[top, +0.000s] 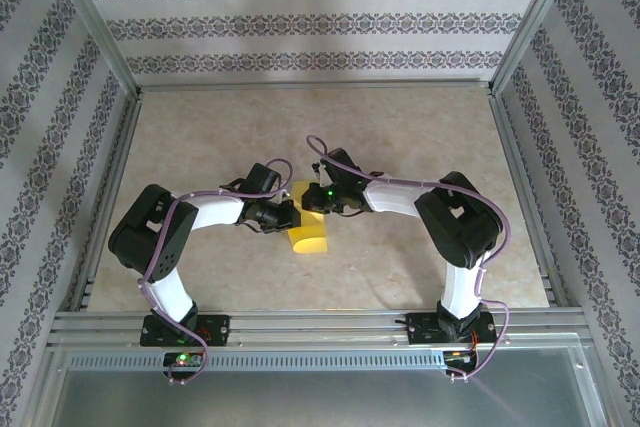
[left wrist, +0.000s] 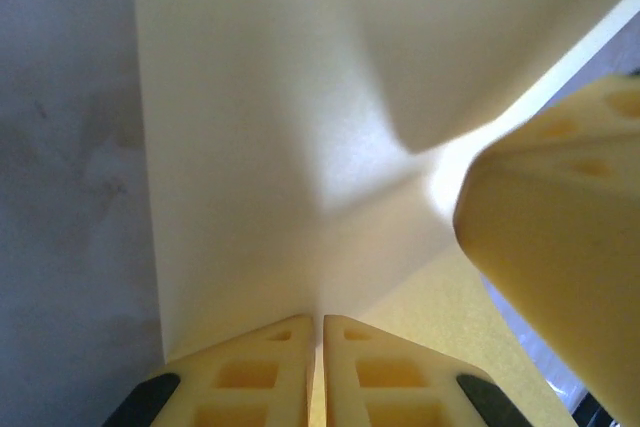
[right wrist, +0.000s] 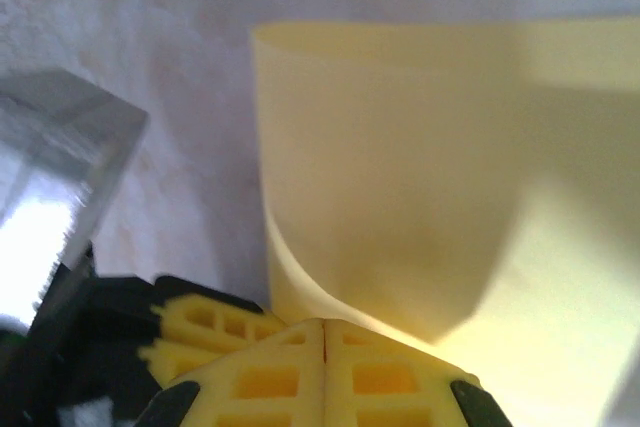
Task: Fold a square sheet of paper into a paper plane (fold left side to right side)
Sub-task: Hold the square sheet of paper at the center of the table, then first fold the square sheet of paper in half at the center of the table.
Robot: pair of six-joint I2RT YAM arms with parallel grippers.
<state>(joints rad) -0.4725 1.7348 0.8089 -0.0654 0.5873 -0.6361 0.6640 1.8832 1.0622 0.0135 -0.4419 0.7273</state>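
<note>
The beige marbled table (top: 400,267) spans the top view, fenced by an aluminium frame and patterned walls. The left arm (top: 165,237) bends in from 8 o'clock and the right arm (top: 455,222) from 4 o'clock, their wrists meeting near the table's centre. There lies the square sheet of paper (top: 309,232), curled rather than flat, its open end facing 6 o'clock. The left gripper (top: 292,215) sits at the sheet's 9 o'clock edge; seen from its own wrist, the left gripper (left wrist: 318,322) is clenched, the sheet (left wrist: 260,147) running down into the thin slit between its yellow fingers and rising away toward 12 o'clock. The right gripper (top: 320,209) is at the sheet's 12 o'clock end; in its wrist view the right gripper (right wrist: 325,325) is pressed fully together, with the sheet (right wrist: 400,177) curving up just beyond its tips toward 1 o'clock. Whether paper is pinched there cannot be told.
</note>
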